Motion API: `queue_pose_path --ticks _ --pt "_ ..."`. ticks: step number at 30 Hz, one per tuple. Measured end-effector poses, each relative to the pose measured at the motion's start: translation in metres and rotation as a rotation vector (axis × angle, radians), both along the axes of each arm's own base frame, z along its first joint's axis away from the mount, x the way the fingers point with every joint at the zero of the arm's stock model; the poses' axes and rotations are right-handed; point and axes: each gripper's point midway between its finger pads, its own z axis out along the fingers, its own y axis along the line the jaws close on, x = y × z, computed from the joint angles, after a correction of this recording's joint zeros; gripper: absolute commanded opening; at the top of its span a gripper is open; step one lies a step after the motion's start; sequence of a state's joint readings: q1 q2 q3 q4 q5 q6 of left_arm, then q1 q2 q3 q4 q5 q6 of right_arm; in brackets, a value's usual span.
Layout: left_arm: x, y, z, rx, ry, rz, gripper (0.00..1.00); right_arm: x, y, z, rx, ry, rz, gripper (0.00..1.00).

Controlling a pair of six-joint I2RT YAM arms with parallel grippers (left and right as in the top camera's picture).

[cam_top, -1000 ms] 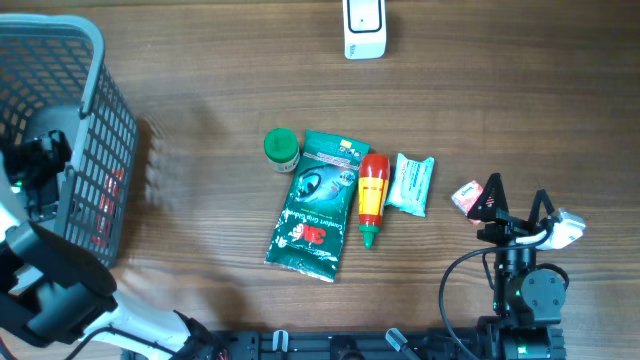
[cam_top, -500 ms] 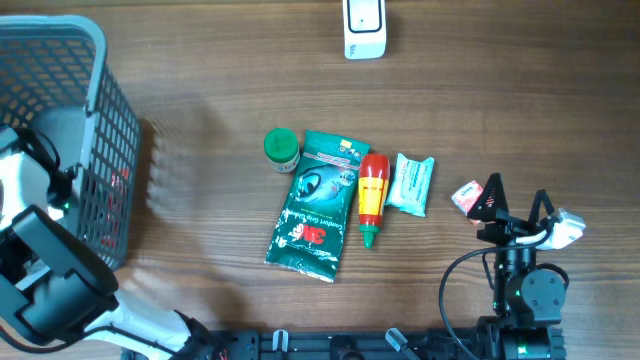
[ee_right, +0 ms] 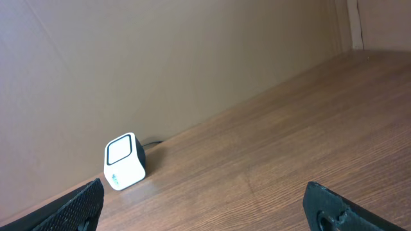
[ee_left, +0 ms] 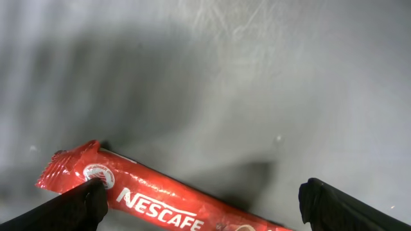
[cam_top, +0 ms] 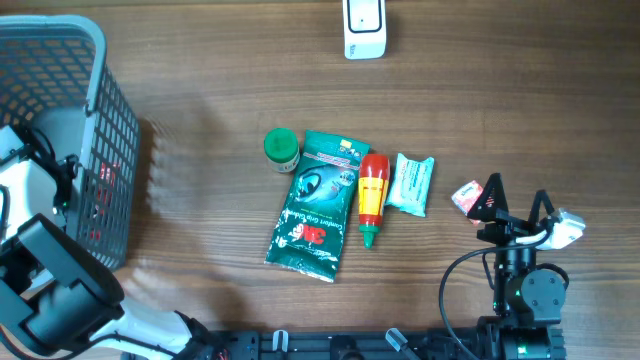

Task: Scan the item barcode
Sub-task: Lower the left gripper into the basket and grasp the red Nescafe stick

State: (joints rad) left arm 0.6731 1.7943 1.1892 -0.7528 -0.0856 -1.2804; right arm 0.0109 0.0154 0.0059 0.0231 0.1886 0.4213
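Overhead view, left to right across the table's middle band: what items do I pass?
Grey basket → green pouch → red and yellow bottle → pale green packet → small red and white packet. The green-lidded jar lines up with the pouch's left part and the scanner with the bottle, so both are left out.

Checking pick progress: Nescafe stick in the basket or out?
In. Left wrist view shows the Nescafe stick lying flat on the grey floor of the basket, beneath the open left claw, not lifted.
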Motion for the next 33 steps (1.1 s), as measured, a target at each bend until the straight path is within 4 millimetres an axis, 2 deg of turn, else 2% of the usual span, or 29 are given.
queue_pose_path --ticks 3,6,9,12,13,16,24,30,31,33 --pt "-0.003 0.008 0.006 0.003 0.016 -0.007 1.0 0.0 0.0 0.0 0.0 0.0 0.0 1.0" --pt "-0.005 0.014 0.028 0.004 0.035 -0.014 1.0 0.0 0.0 0.0 0.0 0.0 0.0 1.0" --pt "0.003 0.021 0.065 0.057 -0.025 -0.017 1.0 0.0 0.0 0.0 0.0 0.0 0.0 1.0" --pt "0.005 0.017 0.086 0.069 -0.071 -0.019 1.0 0.0 0.0 0.0 0.0 0.0 0.0 1.0" --pt "0.004 0.016 0.086 0.067 -0.071 -0.019 1.0 0.0 0.0 0.0 0.0 0.0 0.0 1.0" --pt "0.005 0.012 0.078 0.045 -0.057 -0.023 1.0 0.0 0.0 0.0 0.0 0.0 0.0 1.0" --pt "0.001 -0.031 0.013 -0.148 0.036 0.043 1.0 0.0 0.0 0.0 0.0 0.0 0.0 1.0" --pt "-0.002 -0.033 -0.01 -0.142 0.025 0.098 1.0 0.0 0.0 0.0 0.0 0.0 0.0 1.0" --pt "-0.003 -0.033 -0.013 -0.138 0.025 0.102 0.9 0.0 0.0 0.0 0.0 0.0 0.0 1.0" --pt "-0.003 -0.032 -0.014 -0.134 0.022 0.104 0.58 0.0 0.0 0.0 0.0 0.0 0.0 1.0"
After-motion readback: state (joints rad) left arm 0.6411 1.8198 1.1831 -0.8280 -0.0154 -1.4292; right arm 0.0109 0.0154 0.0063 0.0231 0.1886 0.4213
